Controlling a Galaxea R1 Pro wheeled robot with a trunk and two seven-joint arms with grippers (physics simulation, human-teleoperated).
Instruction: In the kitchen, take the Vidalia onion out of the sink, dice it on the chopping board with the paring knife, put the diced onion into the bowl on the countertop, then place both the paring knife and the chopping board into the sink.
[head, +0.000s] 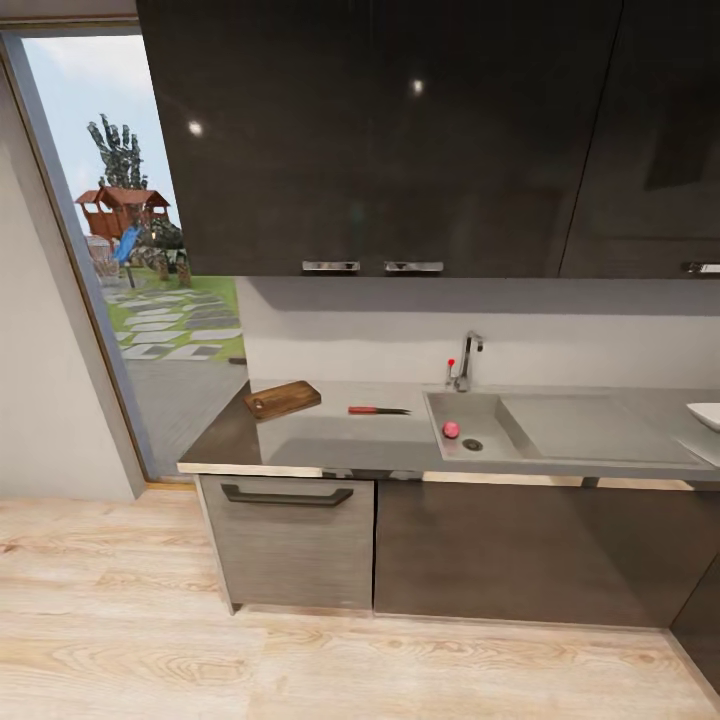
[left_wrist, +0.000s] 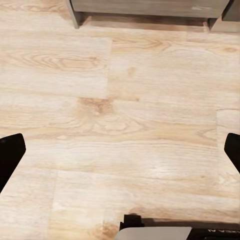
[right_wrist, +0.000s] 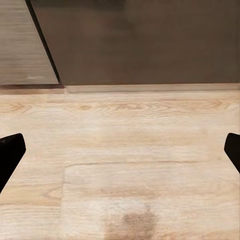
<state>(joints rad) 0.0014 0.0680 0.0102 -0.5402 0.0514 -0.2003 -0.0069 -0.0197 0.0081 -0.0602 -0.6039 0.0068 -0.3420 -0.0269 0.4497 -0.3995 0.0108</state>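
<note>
Countertop (head: 330, 440) ran across mid-frame; sink (head: 500, 430) right of centre held the Vidalia onion (head: 451, 429). Chopping board (head: 282, 398) sat left, paring knife (head: 378, 410) between. Bowl (head: 706, 414) was cut off at right edge. My left gripper (left_wrist: 120, 152) and right gripper (right_wrist: 120, 150) were spread wide over floor.

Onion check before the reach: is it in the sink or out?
In: the Vidalia onion lies in the sink basin beside the drain.
</note>
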